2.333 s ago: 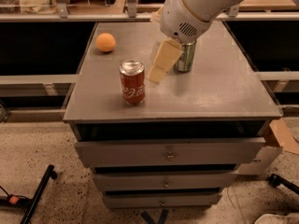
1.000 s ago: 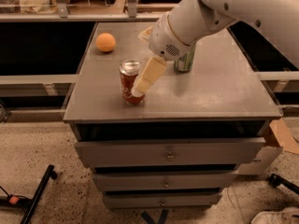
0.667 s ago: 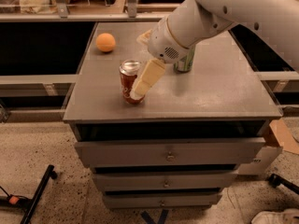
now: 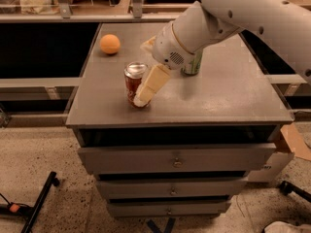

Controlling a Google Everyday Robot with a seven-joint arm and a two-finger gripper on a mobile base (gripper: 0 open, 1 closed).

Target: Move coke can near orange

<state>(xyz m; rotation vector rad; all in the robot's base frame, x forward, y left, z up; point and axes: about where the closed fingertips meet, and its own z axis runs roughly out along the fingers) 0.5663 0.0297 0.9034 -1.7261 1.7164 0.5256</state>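
On the grey cabinet top [image 4: 233, 98], the coke can [image 4: 131, 85] stands upright near the front edge, well apart from the orange [image 4: 110, 43]. The gripper [image 4: 144, 81] sits spread at the can's right side, probably lining up a grasp.

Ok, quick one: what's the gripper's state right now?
Gripper: down at the coke can; its fingers are apart, not shut, but whether it is gripping cannot be told.
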